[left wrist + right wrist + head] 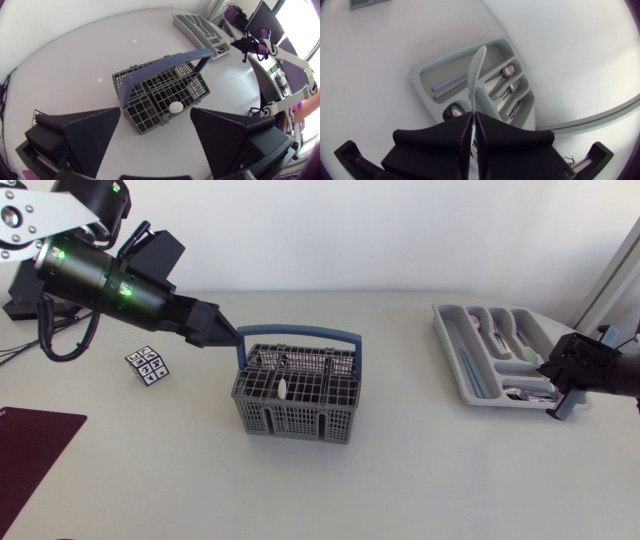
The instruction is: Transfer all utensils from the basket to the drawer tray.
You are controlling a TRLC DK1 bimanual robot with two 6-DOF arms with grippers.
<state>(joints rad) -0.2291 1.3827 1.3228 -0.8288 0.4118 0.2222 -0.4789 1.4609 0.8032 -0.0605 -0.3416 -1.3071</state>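
**Head view:** the basket (296, 393) stands mid-table, with the left gripper (213, 327) at its 10 o'clock. The tray (490, 352) is at its 2 o'clock, and the right gripper (562, 388) is at the tray's 4 o'clock edge.

**Left wrist view:** only here are the left fingers (92, 135) seen spread wide with nothing between them, ahead of them a white utensil (175, 107) upright in the basket.

**Right wrist view:** only here are the right fingers seen pinched on a pale utensil (478, 65) above the tray, which holds cutlery (507, 92).

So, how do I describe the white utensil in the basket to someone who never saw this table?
Near the table's middle stands a grey mesh basket with a blue handle. In one of its cells sits a utensil. Only its rounded white end shows, bright against the grey grid.
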